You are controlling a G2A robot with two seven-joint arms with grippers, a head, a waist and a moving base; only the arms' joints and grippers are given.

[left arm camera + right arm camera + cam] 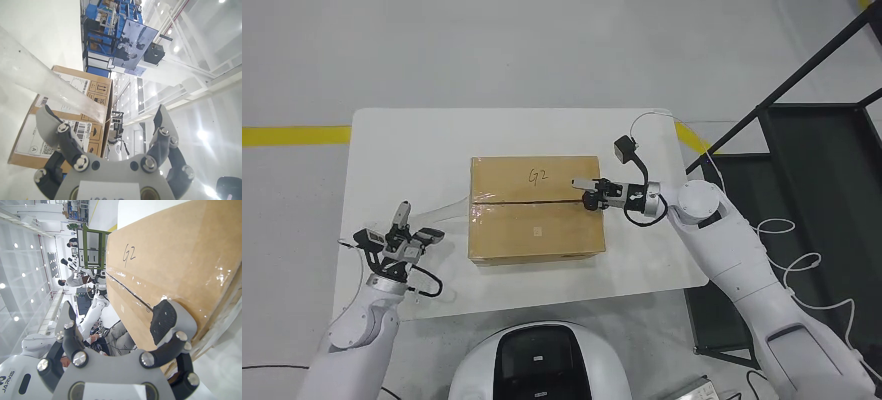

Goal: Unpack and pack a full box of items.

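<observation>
Cardboard box (537,225) (98,89) (170,256), brown and rectangular, stands closed in the middle of the white table (402,150). Its top flaps meet in a long dark seam (532,203) (122,287) under glossy, wrinkled clear tape, and its side carries white paper labels.

The right gripper (587,190) (115,313) is at the right end of this seam, over the top edge of the box. Its jaws are spread wide: one padded finger (163,321), with a black dotted rubber face, lies against the box top at the seam, and the other finger is off the box, in the air above it.

The left gripper (402,235) (103,115) is beside the left side of the box, apart from it, and its grey jaws are also spread. A strip of clear tape (447,210) (37,75), flat and cloudy, stretches from the left side of the box toward this gripper. I cannot tell if the strip touches a finger.
</observation>
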